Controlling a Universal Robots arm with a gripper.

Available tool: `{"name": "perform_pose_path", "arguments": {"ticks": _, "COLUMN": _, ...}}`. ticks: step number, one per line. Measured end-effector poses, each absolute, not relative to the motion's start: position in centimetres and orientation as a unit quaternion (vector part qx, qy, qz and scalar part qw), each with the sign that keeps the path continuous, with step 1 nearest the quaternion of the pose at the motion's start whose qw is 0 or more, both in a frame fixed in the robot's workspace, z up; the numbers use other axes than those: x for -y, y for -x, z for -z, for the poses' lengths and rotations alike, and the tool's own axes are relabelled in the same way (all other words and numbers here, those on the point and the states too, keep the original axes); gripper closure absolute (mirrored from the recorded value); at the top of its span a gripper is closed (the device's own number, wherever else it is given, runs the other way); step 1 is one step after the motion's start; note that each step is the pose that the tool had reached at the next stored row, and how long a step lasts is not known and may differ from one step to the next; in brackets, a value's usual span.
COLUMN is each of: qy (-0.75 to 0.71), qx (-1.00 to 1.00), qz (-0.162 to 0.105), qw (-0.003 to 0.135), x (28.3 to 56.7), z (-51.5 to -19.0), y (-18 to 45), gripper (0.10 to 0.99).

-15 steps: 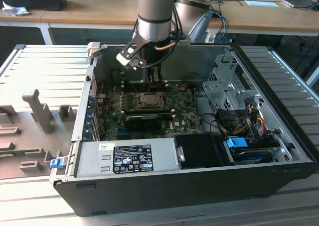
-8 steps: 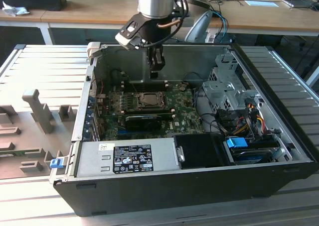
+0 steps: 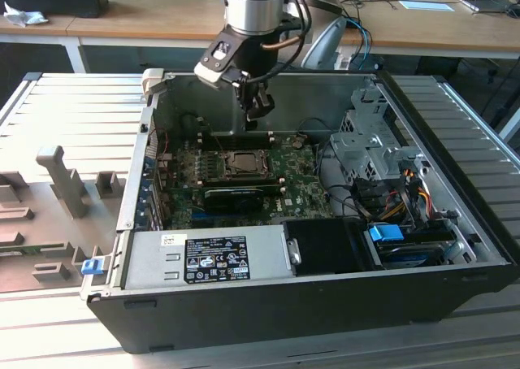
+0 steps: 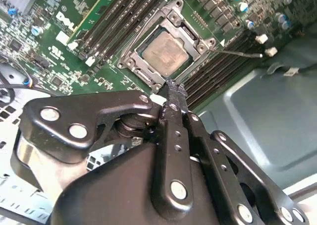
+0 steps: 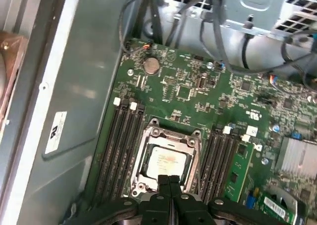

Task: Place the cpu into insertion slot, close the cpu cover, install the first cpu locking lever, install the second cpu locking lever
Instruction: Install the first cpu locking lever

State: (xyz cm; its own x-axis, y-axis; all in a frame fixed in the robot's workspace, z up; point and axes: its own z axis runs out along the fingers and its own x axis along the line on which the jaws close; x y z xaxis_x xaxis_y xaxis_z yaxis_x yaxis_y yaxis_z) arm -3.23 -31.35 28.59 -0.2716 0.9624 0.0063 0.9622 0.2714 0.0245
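- Black metal computer case (image 3: pixel 268 316) lies open on the bench (image 3: pixel 73 109), with the insertion slot (image 3: pixel 244 164) near the middle of its floor.
- Green motherboard (image 5: pixel 198 93) surrounds the slot and carries white lettering.
- Grey box with a printed label (image 3: pixel 215 259) sits between the slot and the case's front wall.
- Tool (image 5: pixel 168 180) hangs above the slot's edge, fingers pressed together, gripping nothing.
- The cpu cover (image 4: pixel 198 45) lies flat on the slot.
- The cpu (image 4: pixel 166 52) sits inside the slot, showing through the cover's window.
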Motion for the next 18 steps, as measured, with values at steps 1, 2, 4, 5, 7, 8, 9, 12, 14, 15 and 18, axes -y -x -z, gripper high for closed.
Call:
{"name": "perform_pose_path", "arguments": {"ticks": 1, "qy": -0.596, "qx": -0.803, "qz": -0.011, "qw": 0.004, "x": 31.35, "z": -28.4, "y": 3.23, "gripper": 0.98}}
{"name": "perform_pose_path", "arguments": {"ticks": 2, "qy": -0.583, "qx": -0.813, "qz": -0.011, "qw": 0.004, "x": 31.35, "z": -28.29, "y": 3.23, "gripper": 0.98}}
{"name": "perform_pose_path", "arguments": {"ticks": 4, "qy": -0.557, "qx": -0.831, "qz": -0.011, "qw": 0.003, "x": 31.35, "z": -28.22, "y": 3.23, "gripper": 0.98}}
{"name": "perform_pose_path", "arguments": {"ticks": 5, "qy": -0.546, "qx": -0.838, "qz": -0.011, "qw": 0.003, "x": 31.35, "z": -28.21, "y": 3.23, "gripper": 0.98}}
{"name": "perform_pose_path", "arguments": {"ticks": 7, "qy": -0.529, "qx": -0.849, "qz": -0.012, "qw": 0.004, "x": 31.35, "z": -28.19, "y": 3.22, "gripper": 0.98}}
{"name": "perform_pose_path", "arguments": {"ticks": 8, "qy": -0.506, "qx": -0.862, "qz": -0.013, "qw": 0.005, "x": 31.35, "z": -28.18, "y": 3.23, "gripper": 0.98}}
{"name": "perform_pose_path", "arguments": {"ticks": 9, "qy": -0.483, "qx": -0.876, "qz": -0.013, "qw": 0.004, "x": 31.35, "z": -28.17, "y": 3.23, "gripper": 0.98}}
{"name": "perform_pose_path", "arguments": {"ticks": 12, "qy": -0.457, "qx": -0.889, "qz": -0.013, "qw": 0.004, "x": 31.35, "z": -28.17, "y": 3.23, "gripper": 0.98}}
{"name": "perform_pose_path", "arguments": {"ticks": 14, "qy": -0.442, "qx": -0.897, "qz": -0.013, "qw": 0.004, "x": 31.35, "z": -28.17, "y": 3.23, "gripper": 0.98}}
{"name": "perform_pose_path", "arguments": {"ticks": 15, "qy": -0.436, "qx": -0.9, "qz": -0.013, "qw": 0.004, "x": 31.35, "z": -28.17, "y": 3.23, "gripper": 0.98}}
{"name": "perform_pose_path", "arguments": {"ticks": 18, "qy": -0.408, "qx": -0.913, "qz": -0.013, "qw": 0.003, "x": 31.35, "z": -28.17, "y": 3.23, "gripper": 0.98}}
